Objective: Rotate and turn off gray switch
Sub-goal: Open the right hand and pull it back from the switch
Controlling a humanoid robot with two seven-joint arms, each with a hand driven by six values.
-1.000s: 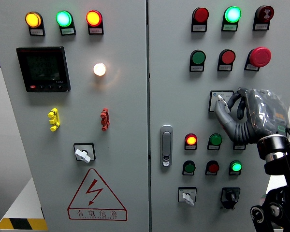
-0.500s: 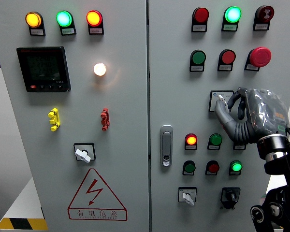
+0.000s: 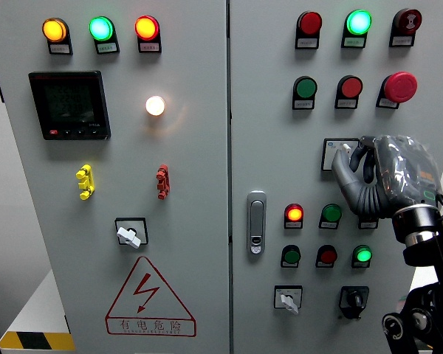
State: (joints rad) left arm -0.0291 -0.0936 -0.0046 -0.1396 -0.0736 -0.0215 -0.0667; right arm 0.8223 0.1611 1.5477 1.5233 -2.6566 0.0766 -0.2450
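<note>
I face a gray electrical cabinet point(image 3: 207, 221) with two doors, covered in lamps, buttons and rotary switches. My right hand point(image 3: 373, 177) reaches in from the lower right and is pressed against the right door, about halfway up. Its fingers point(image 3: 347, 171) are curled around the gray switch point(image 3: 334, 151), a knob on a square plate just below the row with the green button point(image 3: 305, 88), red button point(image 3: 348, 86) and big red mushroom stop point(image 3: 399, 86). The hand covers most of the switch, so I cannot tell which way the pointer faces; only the plate's left part shows. I judge the grasp to be closed on the knob, thumb on the left and fingers on the right, though the contact itself is hidden. My left hand is out of view. The step in hand, as I read it, is the turn itself. To do it well I would keep the pinch firm and centred on the knob, rotate from the wrist about the knob's own axis, not drag sideways, and stop at the detent. I would keep my knuckles off the lit red lamp point(image 3: 294, 214) and green lamp point(image 3: 330, 214) just below my hand, so nothing else gets pressed. Three other selector switches sit elsewhere: one low on the left door point(image 3: 129, 234), two near the bottom of the right door point(image 3: 286, 299), all well apart from my hand.
</note>
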